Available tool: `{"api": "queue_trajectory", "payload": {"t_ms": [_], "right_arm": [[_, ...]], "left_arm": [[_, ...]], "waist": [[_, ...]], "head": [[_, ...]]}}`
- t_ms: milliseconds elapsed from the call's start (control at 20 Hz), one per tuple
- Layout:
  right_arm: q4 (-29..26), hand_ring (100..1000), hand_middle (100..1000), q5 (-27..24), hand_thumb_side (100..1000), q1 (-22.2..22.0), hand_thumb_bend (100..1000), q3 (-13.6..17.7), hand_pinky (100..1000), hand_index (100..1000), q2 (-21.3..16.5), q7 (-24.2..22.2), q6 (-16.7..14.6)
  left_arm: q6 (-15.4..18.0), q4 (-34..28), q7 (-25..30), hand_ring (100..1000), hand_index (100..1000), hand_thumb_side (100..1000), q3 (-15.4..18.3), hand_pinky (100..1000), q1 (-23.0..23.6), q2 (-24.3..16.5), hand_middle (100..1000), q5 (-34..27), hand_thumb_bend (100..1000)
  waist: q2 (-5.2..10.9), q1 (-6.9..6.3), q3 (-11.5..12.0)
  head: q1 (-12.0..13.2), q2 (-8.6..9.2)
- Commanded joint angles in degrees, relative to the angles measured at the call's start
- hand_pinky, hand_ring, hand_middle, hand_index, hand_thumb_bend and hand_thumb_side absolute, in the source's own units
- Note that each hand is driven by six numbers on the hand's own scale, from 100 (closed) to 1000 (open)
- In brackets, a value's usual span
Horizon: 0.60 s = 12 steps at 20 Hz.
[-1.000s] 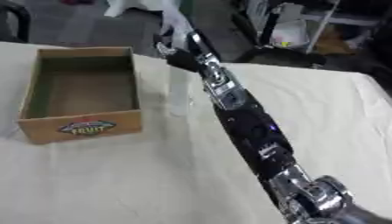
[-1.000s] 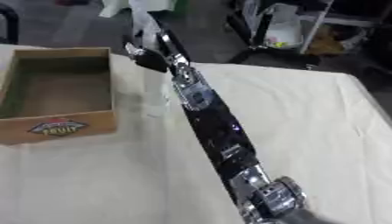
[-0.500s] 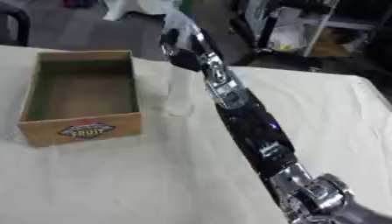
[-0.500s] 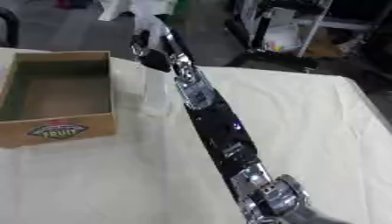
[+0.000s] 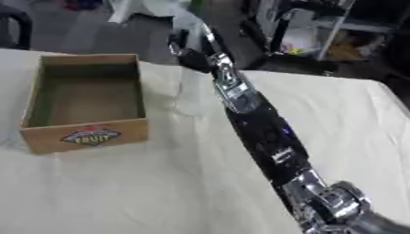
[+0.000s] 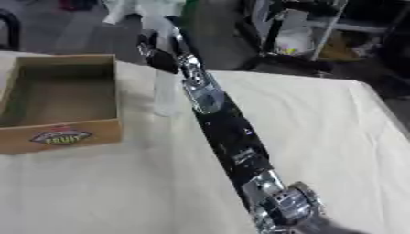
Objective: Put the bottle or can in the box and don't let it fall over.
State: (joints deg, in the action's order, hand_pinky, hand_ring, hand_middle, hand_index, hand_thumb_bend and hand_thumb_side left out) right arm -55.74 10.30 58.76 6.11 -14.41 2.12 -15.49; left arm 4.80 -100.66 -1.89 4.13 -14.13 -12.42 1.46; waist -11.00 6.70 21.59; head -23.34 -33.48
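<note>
Left eye view, read from the left: open cardboard box (image 5: 48, 137) on the pale bench (image 5: 144, 192), printed label (image 5: 90, 135) on the near wall, nothing inside. Just right of the box, near but apart from its right wall, a faint see-through upright shape, taken to be the bottle (image 5: 189, 93). Seems to stand on the bench, not yet in the box, though too faint to say whether resting or already lifted. Directly above, at its top end, the right robot hand (image 5: 191, 52); cannot tell whether clenched on the bottle, merely touching it, or released. Further right, the right arm (image 5: 256, 123), stretched nearly straight from the lower right corner across the bench. No left robot hand in either view. Risks from here, offered as judgement only. With a hold near the top of a tall, light bottle, likely swinging at the base during the carry leftward, then landing tilted on the box floor. With too little lift, likely clipping the right wall of the box with the bottle's base, tipping the bottle or shoving the box aside. With the arm so extended, probably little room left for fine correction over the box. With release before the base sits flat, toppling inside the box and failing the upright condition. Safer course: lifting well above the rim, lowering straight down, releasing only once settled.
</note>
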Motion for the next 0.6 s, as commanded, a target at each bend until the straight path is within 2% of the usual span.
{"api": "queue_trajectory", "payload": {"t_ms": [50,300,600], "right_arm": [[-3.1,462,409,-1.1,100,2.7,100,-0.7,471,569,-1.6,0.1,0.4],[-5.5,460,406,-3.9,100,5.0,100,-2.1,473,564,0.0,-0.9,0.7],[-7.2,462,407,-6.3,100,5.3,100,-3.7,472,571,5.3,-2.9,1.5]], "left_arm": [[0.0,-0.7,-0.2,956,836,747,0.4,632,-0.2,-0.3,847,-0.4,376],[0.0,-0.5,-0.1,953,836,745,0.2,632,-0.1,-0.1,847,-0.6,381],[0.1,-0.4,0.2,952,836,742,0.0,632,-0.4,0.4,846,-0.9,388]], "waist": [[1.89,-0.86,0.2],[2.75,-1.13,1.2],[2.96,-1.32,2.7]], "head": [[-0.1,-0.15],[0.0,-0.85],[-0.5,-0.62]]}}
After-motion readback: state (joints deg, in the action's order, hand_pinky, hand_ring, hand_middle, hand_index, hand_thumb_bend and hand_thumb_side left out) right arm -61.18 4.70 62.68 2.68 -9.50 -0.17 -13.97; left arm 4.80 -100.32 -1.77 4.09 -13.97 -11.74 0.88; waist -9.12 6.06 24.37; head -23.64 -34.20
